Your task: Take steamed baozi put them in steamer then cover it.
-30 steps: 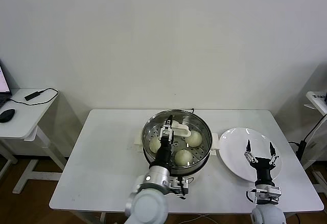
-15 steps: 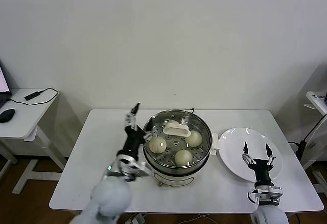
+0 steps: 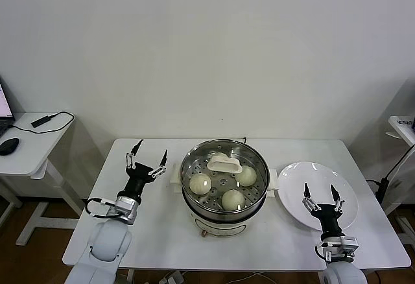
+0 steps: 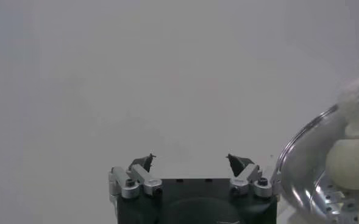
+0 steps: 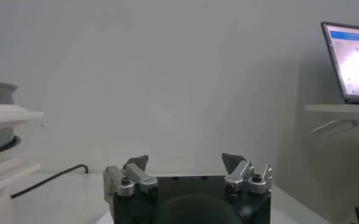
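The steamer stands at the table's middle with the clear cover on it, its cream handle toward the back. Three steamed baozi show through the glass. My left gripper hovers open and empty over the table, left of the steamer and apart from it. In the left wrist view the left gripper holds nothing, with the cover's rim and a baozi at the side. My right gripper stands open and empty above the white plate.
The white plate right of the steamer holds nothing. A side table with a mouse and a cabled device stands at the far left. A laptop on a stand and a black cable on the table show in the right wrist view.
My left arm has drawn away from above the steamer, out to the table's left side. My right gripper has slipped slightly toward the near edge. The cover stays on the steamer.
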`<action>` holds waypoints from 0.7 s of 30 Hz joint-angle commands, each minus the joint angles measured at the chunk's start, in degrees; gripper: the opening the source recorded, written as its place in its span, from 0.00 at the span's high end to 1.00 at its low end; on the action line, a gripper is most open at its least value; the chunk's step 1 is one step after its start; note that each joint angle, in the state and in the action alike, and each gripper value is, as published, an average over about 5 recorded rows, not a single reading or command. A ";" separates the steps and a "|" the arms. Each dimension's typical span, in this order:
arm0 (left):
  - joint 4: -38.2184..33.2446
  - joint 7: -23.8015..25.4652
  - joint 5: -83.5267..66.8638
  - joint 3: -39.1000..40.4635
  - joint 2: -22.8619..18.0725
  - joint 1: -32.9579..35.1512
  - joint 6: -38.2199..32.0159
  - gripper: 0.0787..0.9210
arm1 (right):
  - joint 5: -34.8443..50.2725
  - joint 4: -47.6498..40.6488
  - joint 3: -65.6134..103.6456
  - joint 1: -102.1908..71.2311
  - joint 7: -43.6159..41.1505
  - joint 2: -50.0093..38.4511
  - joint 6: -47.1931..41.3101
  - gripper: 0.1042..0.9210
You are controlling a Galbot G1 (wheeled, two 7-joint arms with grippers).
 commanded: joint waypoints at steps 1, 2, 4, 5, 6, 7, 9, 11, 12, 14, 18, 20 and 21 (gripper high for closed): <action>6.67 1.59 -11.06 -4.35 -0.19 1.38 -9.91 0.12 | 1.46 0.66 0.29 -0.68 -1.76 -0.30 -0.66 0.12; 7.00 1.57 -10.77 -4.32 -0.28 1.38 -10.00 0.12 | 1.44 0.67 0.37 -0.75 -1.79 -0.30 -0.55 0.12; 7.71 1.54 -10.20 -4.42 -0.39 1.39 -10.27 0.12 | 1.40 0.65 0.49 -0.83 -1.80 -0.27 -0.41 0.12; 7.92 1.55 -10.06 -4.51 -0.41 1.44 -10.39 0.12 | 1.38 0.63 0.52 -0.86 -1.80 -0.24 -0.35 0.12; 7.99 1.57 -10.03 -4.58 -0.39 1.60 -10.53 0.12 | 1.34 0.60 0.54 -0.88 -1.80 -0.21 -0.28 0.12; 7.96 1.57 -10.00 -4.63 -0.36 1.78 -10.60 0.12 | 1.30 0.57 0.53 -0.90 -1.81 -0.17 -0.24 0.12; 7.65 1.56 -10.00 -4.71 -0.33 2.18 -10.63 0.12 | 1.23 0.54 0.50 -0.92 -1.81 -0.09 -0.17 0.12; 7.27 1.52 -10.00 -4.80 -0.38 2.50 -10.62 0.12 | 1.16 0.52 0.43 -0.91 -1.81 0.01 -0.11 0.12; 7.10 1.50 -10.00 -4.88 -0.43 2.66 -10.60 0.12 | 1.14 0.52 0.40 -0.90 -1.80 0.05 -0.10 0.12; 6.84 1.48 -10.00 -5.00 -0.49 2.95 -10.55 0.12 | 1.02 0.52 0.37 -0.90 -1.85 0.11 -0.09 0.12; 6.34 1.52 -10.00 -5.12 -0.50 3.75 -10.45 0.12 | 0.83 0.62 0.56 -0.89 -1.86 0.22 -0.19 0.12; 6.02 1.56 -9.99 -5.10 -0.53 4.12 -10.39 0.12 | 0.90 0.66 0.71 -0.85 -1.77 0.27 -0.21 0.12; 5.81 1.58 -9.99 -5.07 -0.55 4.34 -10.35 0.12 | 0.94 0.67 0.79 -0.84 -1.76 0.29 -0.16 0.12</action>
